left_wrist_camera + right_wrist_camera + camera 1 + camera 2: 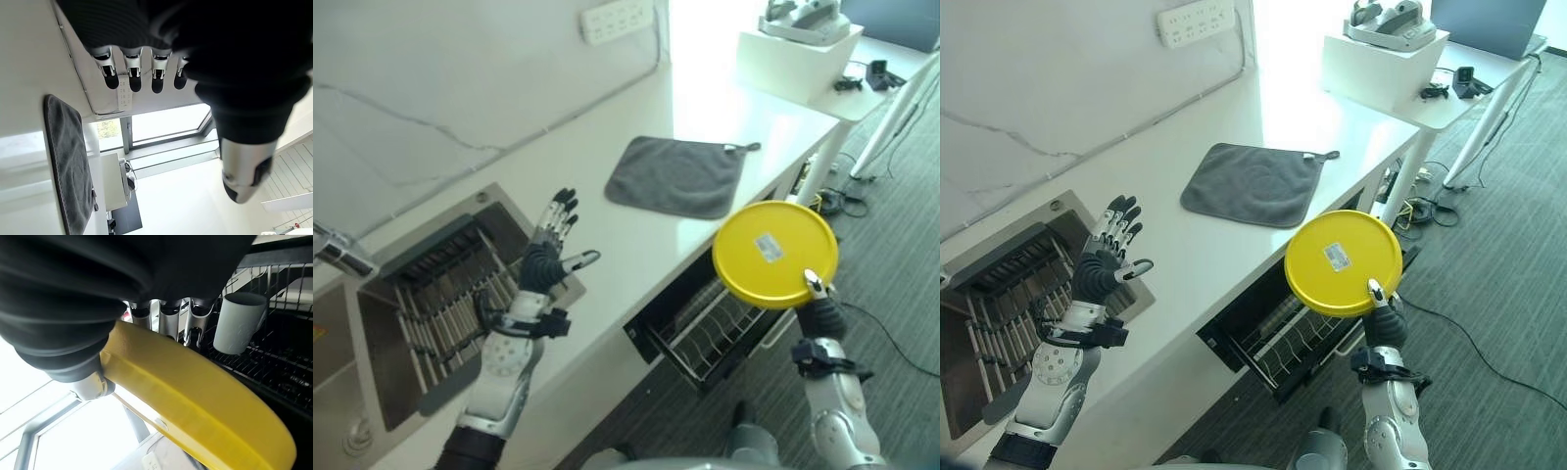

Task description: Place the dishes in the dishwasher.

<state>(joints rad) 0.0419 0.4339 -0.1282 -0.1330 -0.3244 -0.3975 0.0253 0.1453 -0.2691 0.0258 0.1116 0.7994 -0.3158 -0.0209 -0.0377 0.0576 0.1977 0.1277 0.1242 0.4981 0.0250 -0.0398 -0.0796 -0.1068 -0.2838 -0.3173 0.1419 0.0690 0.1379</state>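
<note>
Now: plate held over the open dishwasher rack

Left eye view. Right hand (820,311), lower right of frame, pinches the yellow plate (775,255) at its lower rim; the plate is tilted, nearly flat, face toward the camera, above the pulled-out dishwasher rack (710,328) under the white bench (636,250). Left hand (551,257), centre left, is raised over the bench with fingers straight and spread, holding nothing. A grey cloth (675,176) lies flat on the bench, upper centre. At far left a recessed sink (450,294) holds a wire drying rack; no dishes visible in it.

Right eye view. Same layout; rack tines show just below and left of the plate.

Left wrist view. Fingers (133,78) straight, thumb apart, nothing between them; the cloth runs along the left edge.

Right wrist view. Thumb and fingers clamp the plate's thick rim. Beyond it the black rack carries one pale grey cup (237,323), mouth down, upper right.

Judgement: step in hand is lowering the plate into the rack. Line the rim up with a free slot between tines, stay clear of the cup, and release only once the rim is seated.
</note>
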